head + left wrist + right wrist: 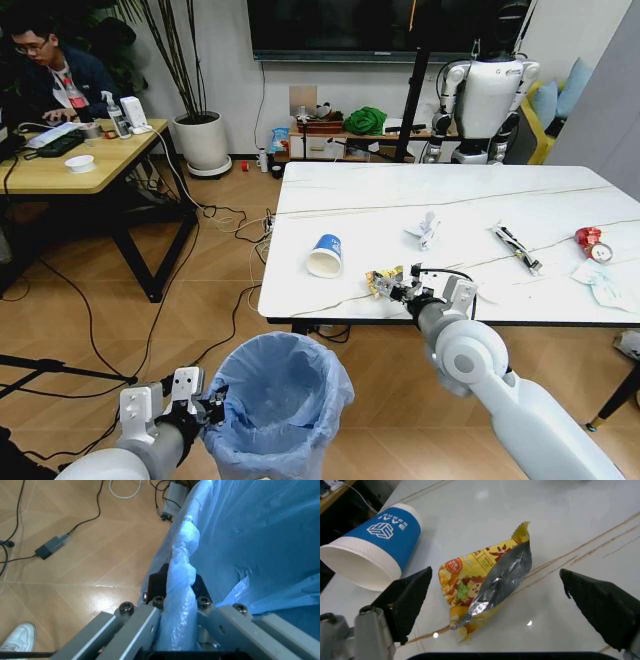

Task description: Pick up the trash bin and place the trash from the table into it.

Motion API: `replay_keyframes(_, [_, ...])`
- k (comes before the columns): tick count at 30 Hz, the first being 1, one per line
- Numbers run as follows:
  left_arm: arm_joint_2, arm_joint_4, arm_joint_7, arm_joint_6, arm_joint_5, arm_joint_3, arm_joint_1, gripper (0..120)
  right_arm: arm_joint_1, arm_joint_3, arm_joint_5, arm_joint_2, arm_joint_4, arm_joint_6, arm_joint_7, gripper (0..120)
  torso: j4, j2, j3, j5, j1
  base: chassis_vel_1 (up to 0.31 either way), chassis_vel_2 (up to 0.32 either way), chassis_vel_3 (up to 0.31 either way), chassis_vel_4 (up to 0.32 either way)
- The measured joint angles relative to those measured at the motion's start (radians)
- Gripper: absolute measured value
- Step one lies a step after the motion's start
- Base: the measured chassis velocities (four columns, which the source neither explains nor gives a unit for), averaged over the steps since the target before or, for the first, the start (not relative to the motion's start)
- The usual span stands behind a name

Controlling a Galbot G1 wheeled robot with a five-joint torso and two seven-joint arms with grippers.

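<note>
The trash bin (283, 398), lined with a crinkly light-blue bag, hangs low in front of the table (360, 205). My left gripper (207, 402) is shut on its rim; in the left wrist view the bag's rim (181, 573) is pinched between the black fingertips (159, 583). My right gripper (402, 289) is open just above the table's front edge, its fingers (410, 600) standing on either side of the yellow snack wrapper (485, 580) without touching it. The blue-and-white paper cup (326, 255) lies on its side beside the wrapper (383, 281).
Farther along the marble top lie a crumpled paper (425, 230), a black-white stick wrapper (517, 247), a crushed red can (590, 240) and a pale mask (602, 287). Cables (225, 225) run over the floor. A wooden desk (70, 165) stands to the left.
</note>
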Motion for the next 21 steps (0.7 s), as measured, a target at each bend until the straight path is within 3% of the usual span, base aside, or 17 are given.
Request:
replay_keyframes(2, [0.000,0.000,0.000,0.000,0.000,0.000,-0.001,0,0.002,-0.001,0.000,0.001,-0.004,0.000,0.000,90,0.0000,0.000,0.000,0.0000,0.000,0.000,0.000,0.000,0.000])
replay_keyframes(13, [0.000,0.000,0.003,0.000,-0.002,0.002,-0.014,0,0.010,-0.001,-0.002,0.000,-0.023,0.008,-0.001,52,0.0000,0.000,0.000,0.0000,0.000,0.000,0.000,0.000,0.000])
replay_keyframes(17, [0.000,0.000,0.004,0.000,-0.002,0.000,-0.017,0,0.015,-0.009,-0.003,0.000,-0.024,0.014,-0.001,32,0.0001,0.000,0.000,0.0000,0.000,0.000,0.000,0.000,0.000])
replay_keyframes(19, [0.000,0.000,0.004,0.000,-0.002,-0.001,-0.018,0,0.016,-0.010,-0.003,-0.001,-0.025,0.014,-0.001,30,0.0000,0.000,0.000,0.0000,0.000,0.000,0.000,0.000,0.000])
replay_keyframes(21, [-0.002,0.000,0.004,0.000,-0.002,0.000,-0.021,0,0.021,-0.013,-0.003,-0.002,-0.026,0.017,-0.002,16,0.0001,0.000,0.000,0.0000,0.000,0.000,0.000,0.000,0.000])
